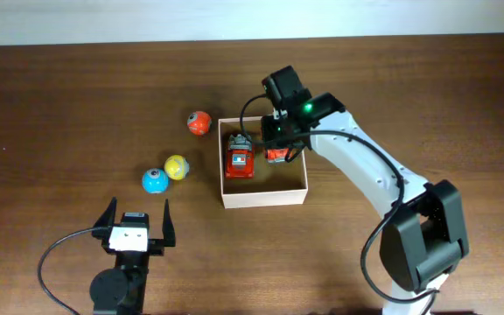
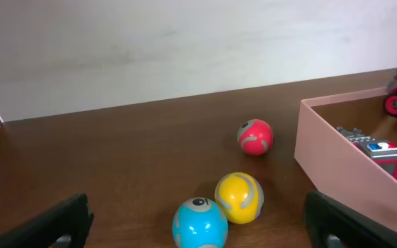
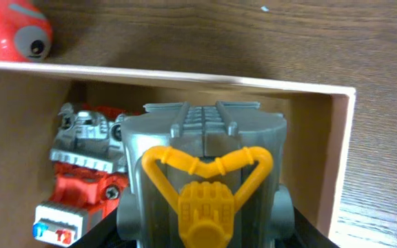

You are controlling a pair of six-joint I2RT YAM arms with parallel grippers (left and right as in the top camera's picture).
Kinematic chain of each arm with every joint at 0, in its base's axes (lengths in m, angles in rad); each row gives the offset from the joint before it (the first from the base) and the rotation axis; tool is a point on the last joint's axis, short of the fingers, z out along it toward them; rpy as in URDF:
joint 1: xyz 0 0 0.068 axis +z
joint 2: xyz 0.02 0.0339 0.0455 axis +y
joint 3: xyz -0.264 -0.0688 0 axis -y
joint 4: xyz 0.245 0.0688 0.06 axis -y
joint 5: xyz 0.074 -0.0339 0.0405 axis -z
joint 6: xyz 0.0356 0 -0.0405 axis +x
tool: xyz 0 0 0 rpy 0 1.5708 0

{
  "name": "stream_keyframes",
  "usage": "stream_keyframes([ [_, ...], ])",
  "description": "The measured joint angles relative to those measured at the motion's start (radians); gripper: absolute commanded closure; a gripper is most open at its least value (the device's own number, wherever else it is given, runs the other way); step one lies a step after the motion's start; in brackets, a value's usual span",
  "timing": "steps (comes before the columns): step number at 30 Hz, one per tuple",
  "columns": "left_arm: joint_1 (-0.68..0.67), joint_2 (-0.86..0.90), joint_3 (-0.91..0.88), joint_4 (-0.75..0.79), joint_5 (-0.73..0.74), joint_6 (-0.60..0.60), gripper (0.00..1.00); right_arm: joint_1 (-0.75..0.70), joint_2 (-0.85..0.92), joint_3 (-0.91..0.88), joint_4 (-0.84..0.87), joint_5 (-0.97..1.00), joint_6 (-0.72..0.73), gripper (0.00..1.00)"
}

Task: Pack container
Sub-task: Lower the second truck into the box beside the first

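The container (image 1: 265, 198) is a square white-walled box with a tan inside at mid table; it also shows in the left wrist view (image 2: 336, 148) and the right wrist view (image 3: 340, 131). A red toy car (image 1: 240, 156) lies inside at its left (image 3: 81, 172). My right gripper (image 1: 277, 150) is over the box's far part, shut on a grey toy car with yellow parts (image 3: 202, 186). My left gripper (image 1: 136, 229) is open and empty near the front edge, in front of a blue ball (image 2: 200, 223) and a yellow ball (image 2: 240, 198).
A red ball (image 1: 199, 122) lies left of the box's far corner (image 2: 255, 136) (image 3: 9, 31). The blue ball (image 1: 154, 180) and the yellow ball (image 1: 177, 166) touch each other left of the box. A pale wall runs along the table's far edge.
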Motion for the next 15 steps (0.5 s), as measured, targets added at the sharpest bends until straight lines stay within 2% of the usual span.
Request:
stream_keyframes([
  [15,0.000,0.000,0.000,0.000,0.000,0.000,0.01,0.003,0.016,0.000,-0.009,0.056,0.029,0.53],
])
